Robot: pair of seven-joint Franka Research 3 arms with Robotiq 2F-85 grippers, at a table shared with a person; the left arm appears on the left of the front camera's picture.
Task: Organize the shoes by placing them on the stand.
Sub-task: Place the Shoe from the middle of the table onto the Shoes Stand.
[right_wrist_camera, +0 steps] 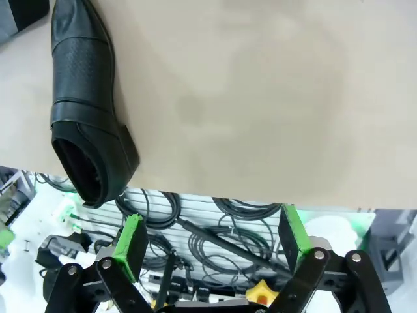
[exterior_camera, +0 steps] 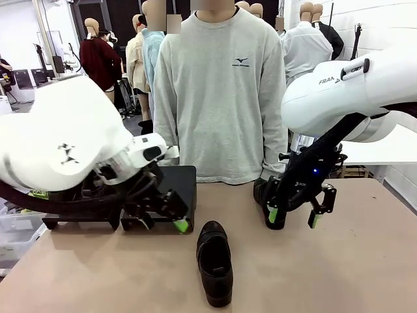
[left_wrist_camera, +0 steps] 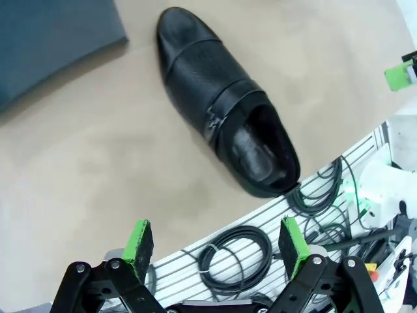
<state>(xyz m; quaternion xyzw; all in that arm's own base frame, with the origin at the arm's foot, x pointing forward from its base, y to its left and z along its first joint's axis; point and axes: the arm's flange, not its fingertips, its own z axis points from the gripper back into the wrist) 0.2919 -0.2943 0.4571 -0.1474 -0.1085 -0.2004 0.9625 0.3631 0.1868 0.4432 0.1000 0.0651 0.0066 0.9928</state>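
One black glossy shoe [exterior_camera: 215, 261] lies on the tan table near the front middle, toe pointing toward the person. In the left wrist view the shoe [left_wrist_camera: 225, 117] lies ahead of my open left gripper [left_wrist_camera: 215, 244], which holds nothing. My right gripper [right_wrist_camera: 212, 241] is also open and empty, with the shoe [right_wrist_camera: 85, 98] off to its upper left. The black stand [exterior_camera: 179, 186] sits at the back left, right behind my left gripper [exterior_camera: 164, 222]. My right gripper [exterior_camera: 293, 216] hovers low at the right, with a dark rounded shape [exterior_camera: 262, 193] partly hidden behind it.
A person in a grey sweatshirt [exterior_camera: 221, 98] stands at the far edge of the table. A corner of the stand [left_wrist_camera: 52, 32] shows in the left wrist view. Cables on a slatted shelf [right_wrist_camera: 215, 241] lie below the table's near edge. Bare tabletop [exterior_camera: 352, 267] stretches to the right.
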